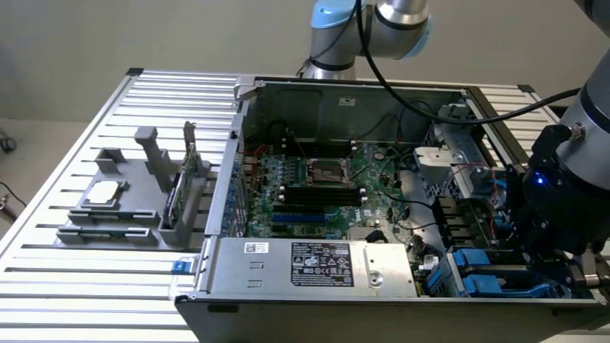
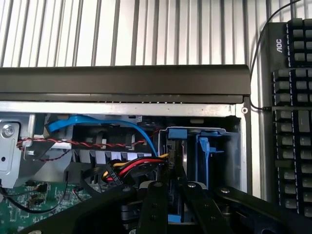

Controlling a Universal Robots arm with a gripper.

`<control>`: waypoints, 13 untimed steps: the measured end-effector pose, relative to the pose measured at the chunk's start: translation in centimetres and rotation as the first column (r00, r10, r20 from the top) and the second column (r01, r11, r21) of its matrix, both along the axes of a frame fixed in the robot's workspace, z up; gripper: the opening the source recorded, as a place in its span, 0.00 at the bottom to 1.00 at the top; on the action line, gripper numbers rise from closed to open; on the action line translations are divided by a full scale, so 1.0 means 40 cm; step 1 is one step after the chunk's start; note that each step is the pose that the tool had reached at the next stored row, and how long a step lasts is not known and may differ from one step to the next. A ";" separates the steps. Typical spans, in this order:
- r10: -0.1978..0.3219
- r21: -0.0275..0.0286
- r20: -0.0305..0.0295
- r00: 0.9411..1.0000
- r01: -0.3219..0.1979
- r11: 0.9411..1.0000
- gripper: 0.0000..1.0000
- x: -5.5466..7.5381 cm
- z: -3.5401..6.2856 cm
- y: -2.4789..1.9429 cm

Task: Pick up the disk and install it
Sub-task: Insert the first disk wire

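Blue plastic frames the disk, which stands on edge in the drive bay at the front corner of the open computer case, on the exterior view's right. In the wrist view the gripper is right over it, its black jaws drawn close together on either side of the disk's narrow edge, apparently gripping it. A second blue carrier sits just beside the disk in the same bay, and red, yellow and black cables run up to it. The arm reaches down into that corner. A grey stand with spare parts rests on the slatted metal counter beside the case, and a black keyboard lies beyond the case wall.
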State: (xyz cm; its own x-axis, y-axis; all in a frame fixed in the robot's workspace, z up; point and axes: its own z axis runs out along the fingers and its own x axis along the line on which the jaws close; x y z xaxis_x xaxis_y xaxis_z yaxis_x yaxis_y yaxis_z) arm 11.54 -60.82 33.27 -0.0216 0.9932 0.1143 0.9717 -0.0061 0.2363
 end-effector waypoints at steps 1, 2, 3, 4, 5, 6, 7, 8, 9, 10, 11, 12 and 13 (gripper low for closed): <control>-0.002 0.000 0.000 1.000 0.002 1.000 0.18 0.000 0.000 0.000; -0.003 0.000 0.000 1.000 0.003 1.000 0.18 0.000 0.000 0.000; -0.004 0.000 0.001 1.000 0.004 1.000 0.18 0.000 0.000 0.001; -0.004 0.000 0.001 1.000 0.004 1.000 0.18 0.000 0.000 0.001; -0.004 0.000 0.001 1.000 0.004 1.000 0.18 0.000 0.000 0.002; -0.004 0.000 0.002 1.000 0.004 1.000 0.18 0.000 0.000 0.003; -0.004 0.000 0.002 1.000 0.004 1.000 0.18 0.000 0.000 0.003; -0.004 0.000 0.003 1.000 0.004 1.000 0.18 0.000 0.000 0.003; -0.004 0.000 0.003 1.000 0.004 1.000 0.18 0.000 0.000 0.004; -0.004 0.000 0.003 1.000 0.004 1.000 0.18 0.000 0.000 0.004; -0.004 0.000 0.003 1.000 0.004 1.000 0.18 0.000 0.000 0.004; -0.004 0.000 0.003 1.000 0.004 1.000 0.18 0.000 0.000 0.005; -0.004 0.000 0.003 1.000 0.004 1.000 0.18 0.000 0.000 0.005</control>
